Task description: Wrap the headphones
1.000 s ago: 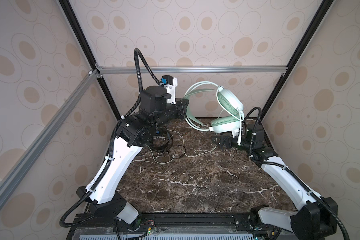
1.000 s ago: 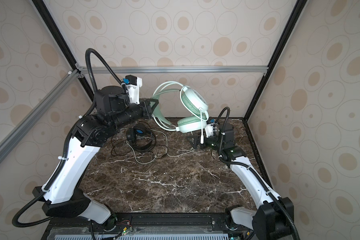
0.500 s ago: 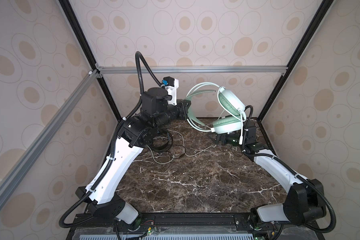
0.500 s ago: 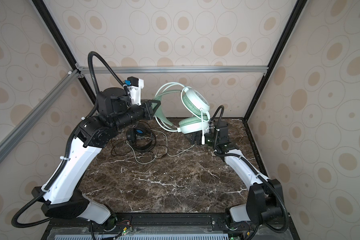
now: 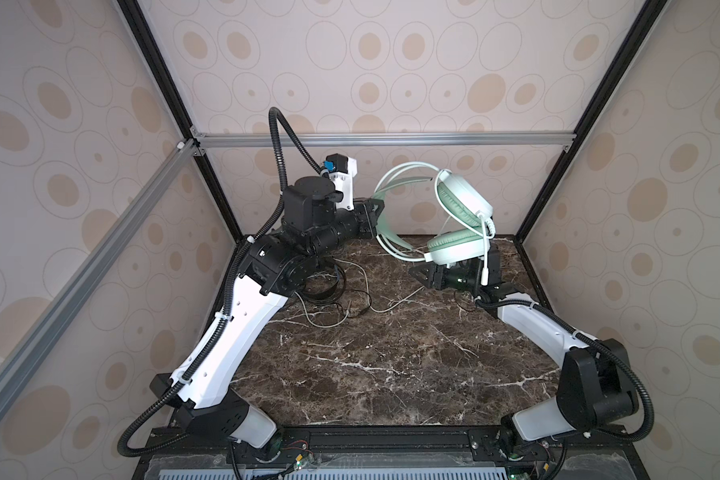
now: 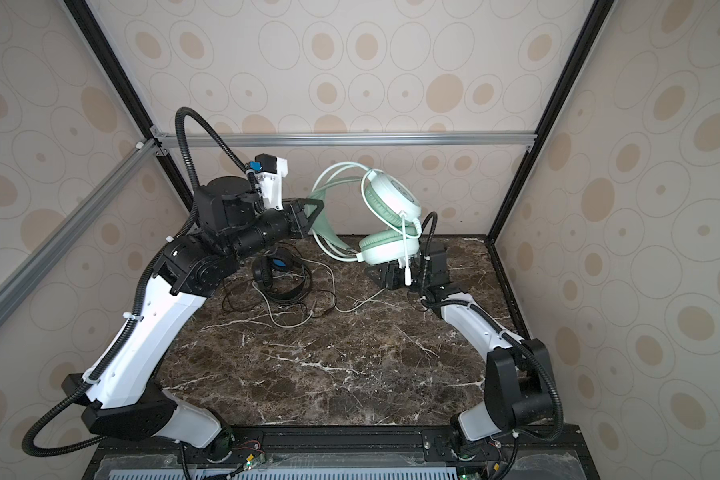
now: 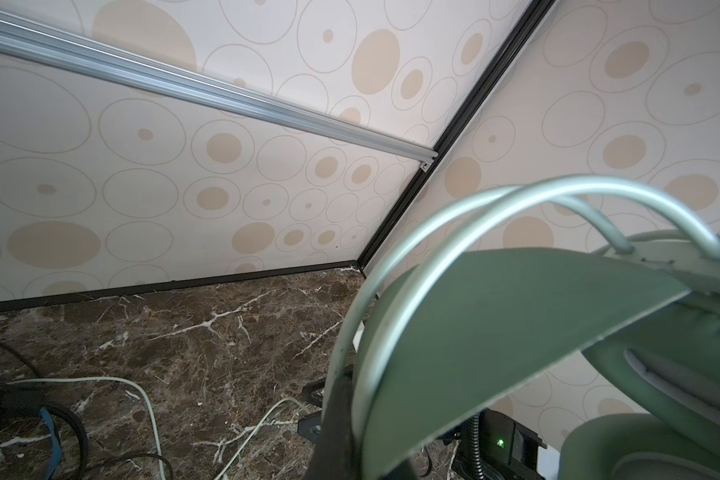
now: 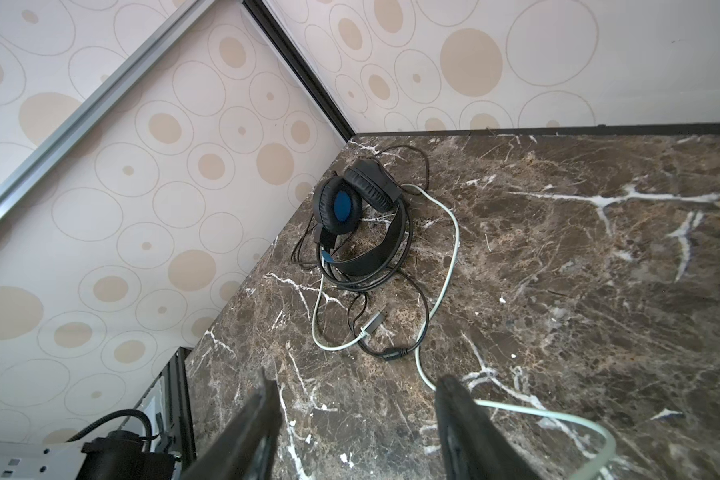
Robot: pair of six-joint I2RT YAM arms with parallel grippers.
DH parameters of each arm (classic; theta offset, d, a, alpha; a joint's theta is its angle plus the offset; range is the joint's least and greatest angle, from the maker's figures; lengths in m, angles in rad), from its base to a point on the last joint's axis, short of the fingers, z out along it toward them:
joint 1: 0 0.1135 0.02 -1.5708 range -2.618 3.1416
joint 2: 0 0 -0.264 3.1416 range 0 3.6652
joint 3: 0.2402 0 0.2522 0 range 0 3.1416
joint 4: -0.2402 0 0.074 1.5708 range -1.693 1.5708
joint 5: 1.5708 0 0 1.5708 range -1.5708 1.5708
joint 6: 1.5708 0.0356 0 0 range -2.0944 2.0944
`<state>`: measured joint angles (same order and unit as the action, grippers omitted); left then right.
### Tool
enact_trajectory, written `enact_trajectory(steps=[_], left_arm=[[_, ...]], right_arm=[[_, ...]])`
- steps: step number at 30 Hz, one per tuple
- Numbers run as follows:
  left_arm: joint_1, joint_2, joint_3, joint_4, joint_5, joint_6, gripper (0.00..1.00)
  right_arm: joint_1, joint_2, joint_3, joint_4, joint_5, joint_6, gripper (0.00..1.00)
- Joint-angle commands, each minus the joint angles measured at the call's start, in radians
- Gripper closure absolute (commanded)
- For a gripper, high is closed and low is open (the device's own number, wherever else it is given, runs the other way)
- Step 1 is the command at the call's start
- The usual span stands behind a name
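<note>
Two headsets, neither fully wrapped yet. The left gripper (image 5: 376, 218) pinches the headband (image 7: 516, 316) of the mint-green headset (image 5: 462, 203), raised over the back of the marble table (image 5: 391, 374). Its pale cord (image 8: 454, 249) trails loose there, tangled with the black headset (image 8: 375, 187) lying in the corner. The right gripper (image 8: 354, 378), jaws apart, hovers low by this cord, seemingly not gripping. Most winding is left to do.

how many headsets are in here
2. The mint-green headset is held up by its headband in the left gripper; the black headset lies on the table near the far left corner. None looks hidden.
</note>
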<state>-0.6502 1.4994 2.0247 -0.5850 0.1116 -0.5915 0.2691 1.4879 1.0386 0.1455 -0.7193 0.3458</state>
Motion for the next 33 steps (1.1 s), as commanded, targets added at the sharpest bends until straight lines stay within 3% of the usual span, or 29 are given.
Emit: enact_trajectory(steps=[1, 6, 10, 16, 28, 33], left_arm=[[0.036, -0.057, -0.010, 0.148, 0.037, -0.091, 1.00], [0.073, -0.078, -0.071, 0.229, 0.058, -0.151, 1.00], [0.075, -0.101, -0.147, 0.305, 0.009, -0.208, 1.00], [0.077, -0.138, -0.293, 0.472, -0.073, -0.301, 1.00], [0.077, -0.153, -0.459, 0.600, -0.300, -0.384, 1.00], [0.076, -0.132, -0.477, 0.611, -0.339, -0.407, 1.00]], right_arm=[[0.005, -0.006, -0.035, 0.017, -0.023, -0.011, 0.47], [0.005, -0.024, -0.071, 0.006, -0.011, -0.028, 0.66], [0.005, -0.041, -0.068, -0.035, 0.016, -0.041, 0.83], [0.005, -0.100, -0.057, -0.176, 0.117, -0.099, 0.99], [0.155, -0.288, -0.061, -0.497, 0.389, -0.320, 1.00], [0.229, -0.349, -0.056, -0.587, 0.497, -0.389, 1.00]])
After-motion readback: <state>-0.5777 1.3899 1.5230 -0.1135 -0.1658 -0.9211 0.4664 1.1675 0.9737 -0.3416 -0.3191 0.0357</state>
